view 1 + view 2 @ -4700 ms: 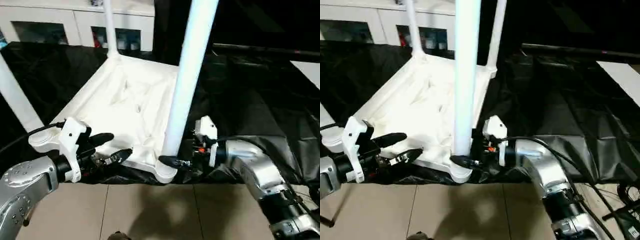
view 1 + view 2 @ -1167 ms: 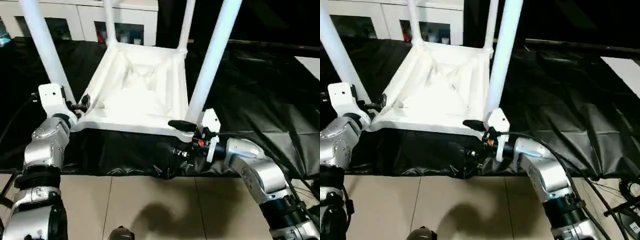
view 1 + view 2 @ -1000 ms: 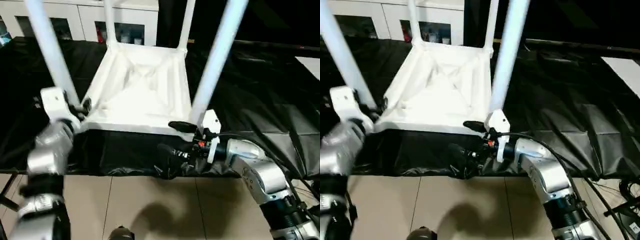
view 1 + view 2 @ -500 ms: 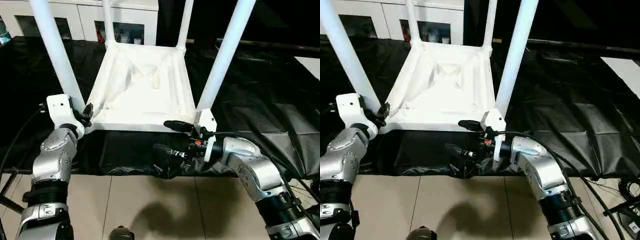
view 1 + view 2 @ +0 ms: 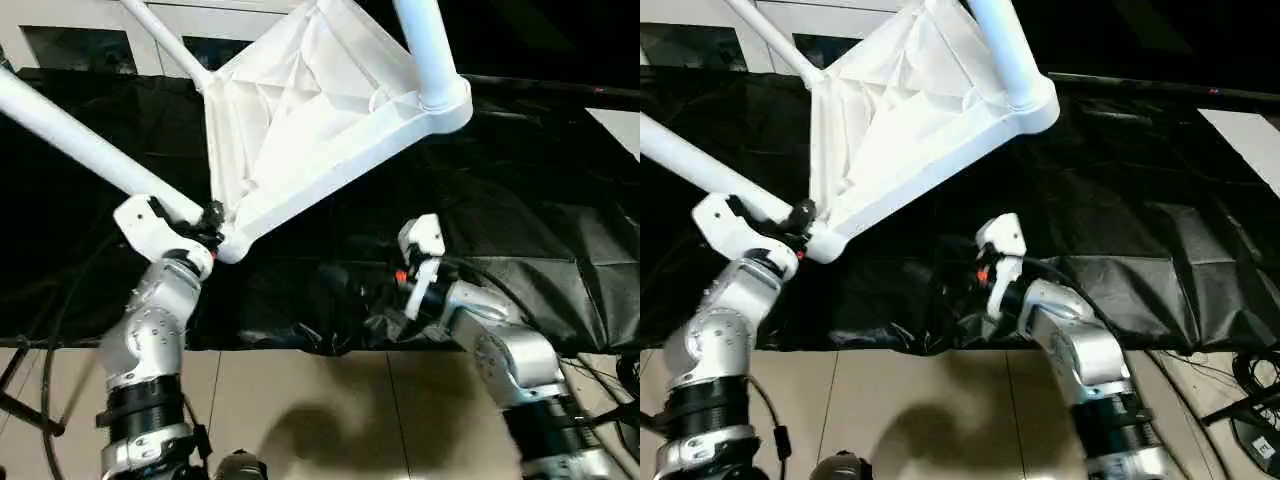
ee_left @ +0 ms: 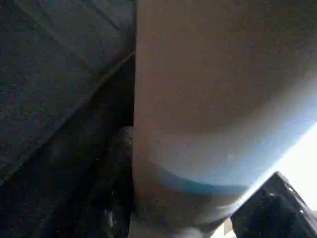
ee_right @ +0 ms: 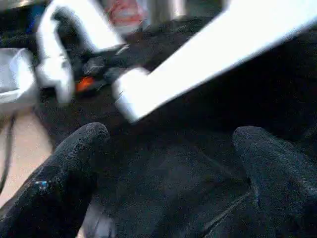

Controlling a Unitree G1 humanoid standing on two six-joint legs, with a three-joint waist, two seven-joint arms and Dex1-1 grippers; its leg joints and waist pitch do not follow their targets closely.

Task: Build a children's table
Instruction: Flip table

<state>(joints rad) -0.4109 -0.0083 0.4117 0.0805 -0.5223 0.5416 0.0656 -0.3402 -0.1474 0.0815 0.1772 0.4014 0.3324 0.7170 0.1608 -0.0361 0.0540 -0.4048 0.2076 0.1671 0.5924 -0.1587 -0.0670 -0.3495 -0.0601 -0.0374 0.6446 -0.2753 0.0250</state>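
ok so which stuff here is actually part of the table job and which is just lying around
Part of the job:
- children's table, tipped up, legs fitted
- left gripper, at the table's near corner
- right gripper, open, off the table

Lying about:
- white cabinet behind
- black sheet beneath
- cables on the floor

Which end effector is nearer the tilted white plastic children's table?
The left. The left end effector is at the low corner socket of the white plastic children's table. The right end effector is open over the black sheet, apart from the table.
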